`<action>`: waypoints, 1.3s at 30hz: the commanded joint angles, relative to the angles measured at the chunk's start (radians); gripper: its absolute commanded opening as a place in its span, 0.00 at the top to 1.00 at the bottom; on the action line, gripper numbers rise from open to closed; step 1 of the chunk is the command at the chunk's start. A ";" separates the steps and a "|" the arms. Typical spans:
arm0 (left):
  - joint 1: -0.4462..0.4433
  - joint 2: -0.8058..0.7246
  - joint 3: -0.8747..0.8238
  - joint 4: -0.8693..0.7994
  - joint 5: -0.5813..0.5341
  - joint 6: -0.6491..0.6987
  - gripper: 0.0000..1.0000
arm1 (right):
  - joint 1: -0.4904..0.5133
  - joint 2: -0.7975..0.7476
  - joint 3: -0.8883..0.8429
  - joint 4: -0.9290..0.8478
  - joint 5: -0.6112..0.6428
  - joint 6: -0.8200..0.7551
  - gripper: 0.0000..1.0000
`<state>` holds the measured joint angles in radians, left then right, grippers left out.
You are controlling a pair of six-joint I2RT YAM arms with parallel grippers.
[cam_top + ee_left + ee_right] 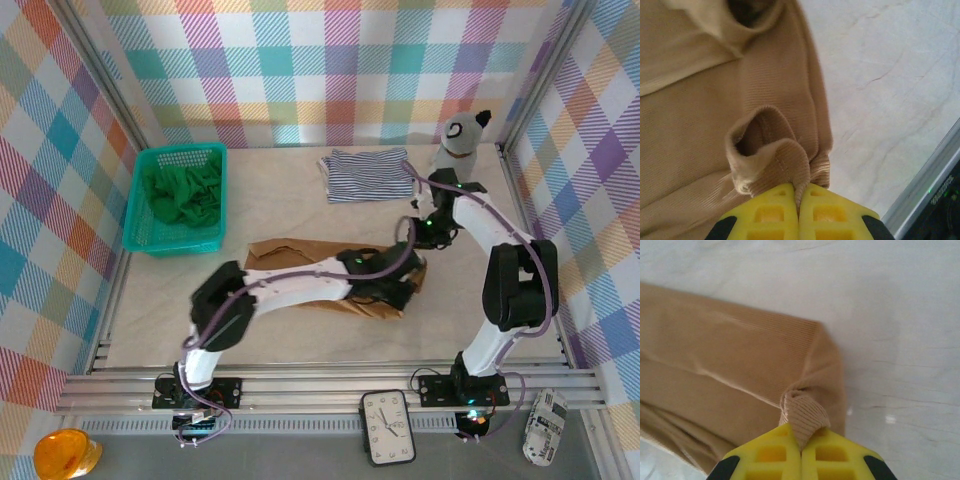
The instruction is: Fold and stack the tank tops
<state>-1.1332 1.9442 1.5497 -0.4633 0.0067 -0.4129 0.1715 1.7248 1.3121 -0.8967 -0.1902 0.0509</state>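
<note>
The tan-brown tank top (285, 252) lies in the middle of the table, much of it under my left arm. My left gripper (400, 292) is at its near right corner, and the left wrist view shows the yellow fingers (770, 212) shut on a ribbed hem fold of the tan top (700, 115). My right gripper (421, 232) is at the far right corner, shut on a bunched corner of the tan top (725, 365). The striped tank top (365, 175) lies folded at the back. The green tank top (185, 190) is crumpled in the basket.
The teal mesh basket (140, 215) stands at the back left. A grey stuffed toy (462, 140) sits at the back right beside the striped top. Off the table's near rail lie a clock (388, 428), an orange object (65, 455) and a white device (545, 428).
</note>
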 commanded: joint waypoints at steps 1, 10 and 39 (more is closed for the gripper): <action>0.031 -0.123 -0.149 0.043 -0.014 -0.086 1.00 | 0.081 -0.008 0.062 -0.056 -0.060 0.070 0.98; 0.138 -0.380 -0.490 -0.042 -0.077 -0.154 1.00 | 0.295 0.117 0.197 -0.004 -0.089 0.190 0.97; 0.327 -0.434 -0.626 -0.159 -0.141 -0.050 0.93 | 0.393 0.391 0.332 0.247 -0.236 0.432 0.81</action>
<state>-0.8181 1.4853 0.9424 -0.5858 -0.0933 -0.4774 0.5571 2.0865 1.6207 -0.6914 -0.3874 0.4404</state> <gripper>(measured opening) 0.064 0.177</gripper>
